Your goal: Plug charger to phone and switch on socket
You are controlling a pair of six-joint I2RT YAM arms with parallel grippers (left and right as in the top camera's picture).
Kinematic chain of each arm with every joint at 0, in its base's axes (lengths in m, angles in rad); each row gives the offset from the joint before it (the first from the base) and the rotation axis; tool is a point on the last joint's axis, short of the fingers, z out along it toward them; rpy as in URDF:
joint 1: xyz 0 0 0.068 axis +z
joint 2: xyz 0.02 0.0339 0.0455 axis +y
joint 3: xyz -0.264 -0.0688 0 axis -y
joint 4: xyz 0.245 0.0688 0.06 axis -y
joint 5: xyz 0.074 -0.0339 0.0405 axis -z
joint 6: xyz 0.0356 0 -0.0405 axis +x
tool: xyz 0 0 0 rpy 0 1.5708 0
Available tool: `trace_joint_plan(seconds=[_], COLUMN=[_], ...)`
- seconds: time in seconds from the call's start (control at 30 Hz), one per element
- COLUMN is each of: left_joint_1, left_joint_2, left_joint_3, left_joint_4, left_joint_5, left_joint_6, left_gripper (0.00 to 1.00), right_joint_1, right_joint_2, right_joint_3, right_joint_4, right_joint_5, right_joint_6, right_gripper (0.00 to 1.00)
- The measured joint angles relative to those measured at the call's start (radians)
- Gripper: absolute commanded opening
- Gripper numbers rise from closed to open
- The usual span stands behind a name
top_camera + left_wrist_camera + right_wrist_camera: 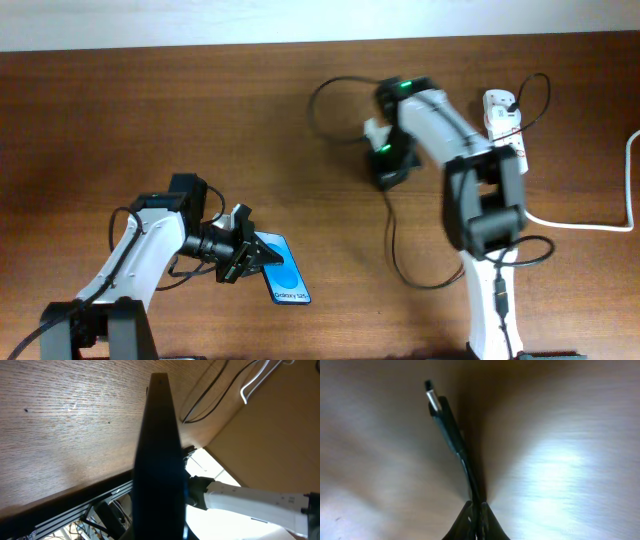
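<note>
The phone [286,273], with its blue lit screen, is tilted at the lower centre-left. My left gripper [243,256] is shut on its left end. In the left wrist view the phone [159,460] shows edge-on as a dark slab. The charger cable [392,232] loops across the table's middle. My right gripper [386,168] is shut on it near its end. In the right wrist view the connector tip [433,399] sticks out beyond the shut fingers [476,510], just above the wood. The white socket [505,122] lies at the far right, beyond the right arm.
The socket's thick white cord [580,224] runs off to the right edge. A black cable loop [318,100] lies at the back centre, and more cable [420,282] trails by the right arm's base. The wooden table [150,110] spans the view.
</note>
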Motion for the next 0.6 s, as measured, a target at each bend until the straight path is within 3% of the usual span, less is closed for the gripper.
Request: trace_joint_plan(seconds=[0.13,0.6], left_joint_1=[0.000,0.000], left_joint_2=[0.000,0.000], left_joint_3=[0.000,0.000], left_joint_4=[0.000,0.000], left_joint_5=[0.000,-0.005], left_joint_6=[0.000,0.000], left_gripper=[0.00,0.00], right_joint_1=[0.163,0.207], right_joint_2=[0.005,0.013], right_joint_3=[-0.005,0.106], right_joint_4=[-0.015,-0.067], right_joint_5=[-0.018,-0.028], right_joint_6=[0.032,-0.023], right_gripper=[0.24,0.32])
